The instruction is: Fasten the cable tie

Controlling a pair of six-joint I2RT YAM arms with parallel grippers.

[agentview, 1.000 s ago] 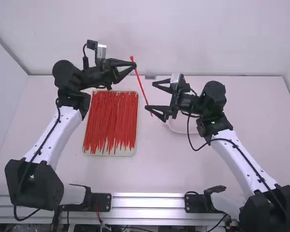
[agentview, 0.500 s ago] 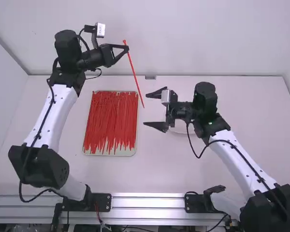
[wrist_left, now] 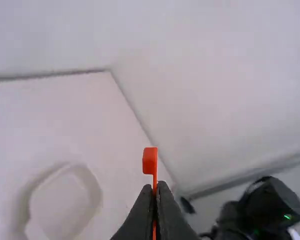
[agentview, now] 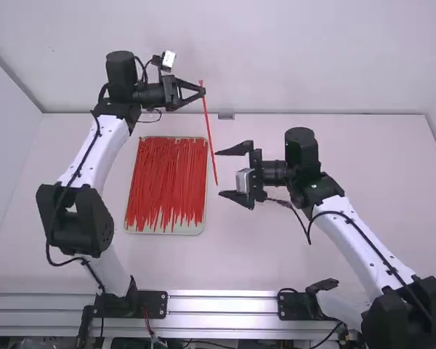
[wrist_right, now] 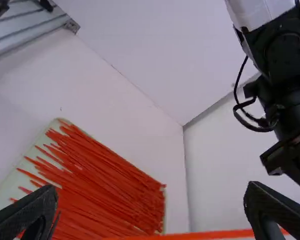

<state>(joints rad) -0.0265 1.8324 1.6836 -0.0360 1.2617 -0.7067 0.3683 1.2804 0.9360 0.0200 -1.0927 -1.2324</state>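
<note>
My left gripper (agentview: 200, 90) is raised above the table's far side and is shut on the head end of a red cable tie (agentview: 209, 134), which hangs down and slightly right. In the left wrist view the tie's head (wrist_left: 150, 160) sticks out past the shut fingers (wrist_left: 142, 212). My right gripper (agentview: 222, 174) is open at mid-table, its fingers spread on either side of the tie's lower tail. In the right wrist view the tie (wrist_right: 215, 233) crosses between the open fingers (wrist_right: 27, 210).
A pale tray (agentview: 164, 230) holding many red cable ties (agentview: 167, 182) lies at the left of the middle; the ties (wrist_right: 105, 190) also appear in the right wrist view. A white dish (wrist_left: 65, 200) rests on the table under the right arm.
The left gripper swung lower with the tie, which now hangs nearly upright. The right gripper turned and moved lower, so its open fingers straddle the tie's tail.
</note>
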